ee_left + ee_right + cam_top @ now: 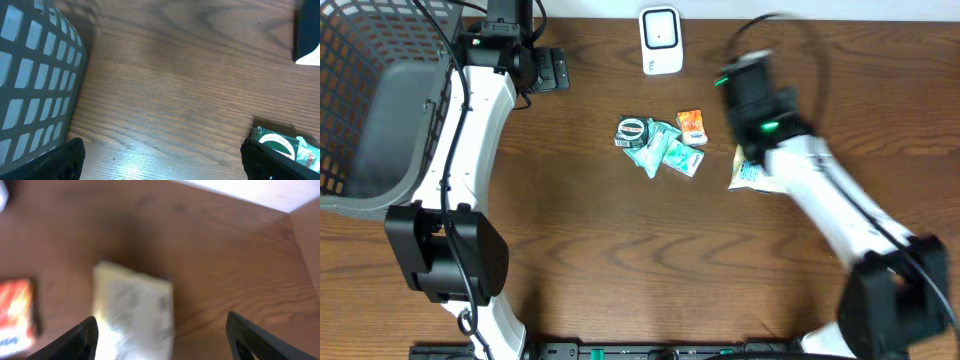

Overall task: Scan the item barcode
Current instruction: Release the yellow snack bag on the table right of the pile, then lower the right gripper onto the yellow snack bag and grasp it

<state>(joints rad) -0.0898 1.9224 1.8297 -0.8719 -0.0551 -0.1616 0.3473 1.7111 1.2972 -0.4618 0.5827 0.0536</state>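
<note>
Two grippers, both with jaws spread wide and gripping nothing. Under the right gripper (161, 319), between its fingers, one pale yellow packet (134, 312) lies flat on the table (620, 260), its print too blurred to read. One orange packet (15, 311) lies near it. Beyond sit what look like two teal packets (667, 152) and one green-and-white roll (633, 131), the roll close by the left gripper (162, 146). One white scanner (660, 41) stands at the far edge and one grey basket (380, 110) at the left.

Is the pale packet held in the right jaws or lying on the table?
Lying on the table. The pale packet lies flat, and the right gripper has its jaws spread wider than it, not clamping.
</note>
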